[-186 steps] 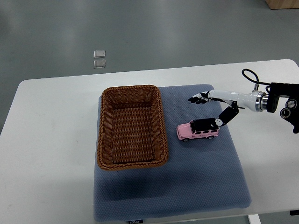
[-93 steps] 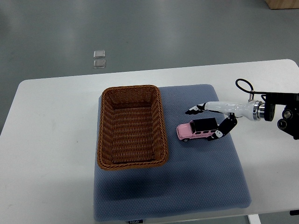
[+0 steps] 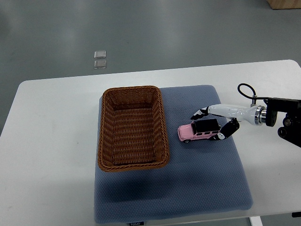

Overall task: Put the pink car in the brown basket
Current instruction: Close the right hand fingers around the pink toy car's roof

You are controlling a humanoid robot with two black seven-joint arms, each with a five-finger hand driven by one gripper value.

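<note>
Top view: the right hand [image 3: 217, 120] reaches in low from the right edge, fingers spread around the rear of the pink car [image 3: 199, 131] on the blue mat [image 3: 197, 179], beside the brown basket [image 3: 132, 127].

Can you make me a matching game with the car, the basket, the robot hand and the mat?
Things:
1. pink car
2. brown basket
3. right hand
4. blue mat

Descriptions:
A. lies on the white table
B. nothing inside
C. fingers straddling the car
D. sits right of the basket

Pairs: 1-D, 2-B, 3-C, 4-A
</note>
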